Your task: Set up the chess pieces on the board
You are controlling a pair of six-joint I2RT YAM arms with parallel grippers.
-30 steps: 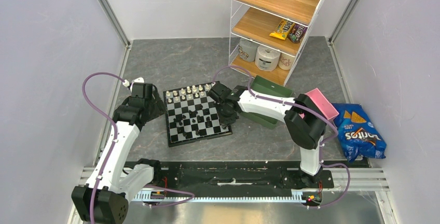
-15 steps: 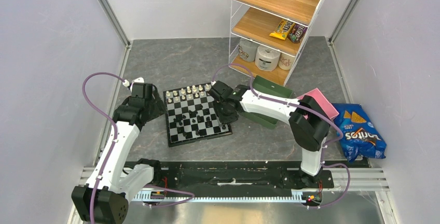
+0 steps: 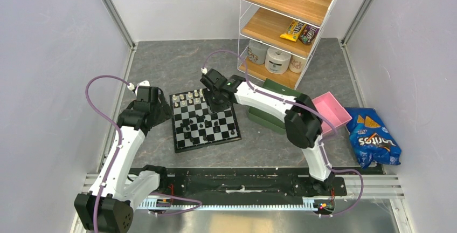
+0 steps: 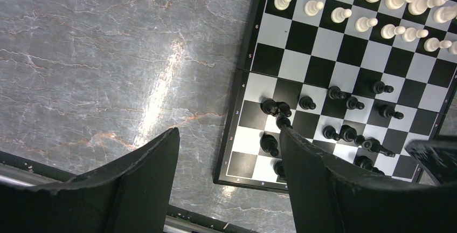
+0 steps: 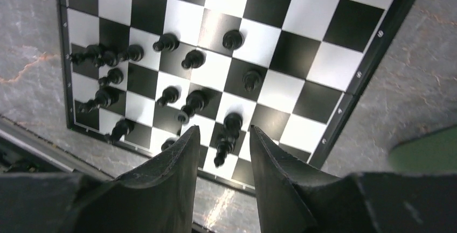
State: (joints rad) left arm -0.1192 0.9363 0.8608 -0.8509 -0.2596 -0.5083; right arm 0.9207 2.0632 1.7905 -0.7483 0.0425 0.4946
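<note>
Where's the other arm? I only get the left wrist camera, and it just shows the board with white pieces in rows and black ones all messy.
Observer: In the top view, the right gripper hangs over the far right part of the board, next to the white pieces.
Operator: Is it holding a piece?
Observer: No. Its own camera shows its fingers apart with nothing between them, only the black pieces on the board below.
Operator: What's past the board on that side?
Observer: A green tray sits right of the board, partly under the right arm, with a pink tray beyond it.
</note>
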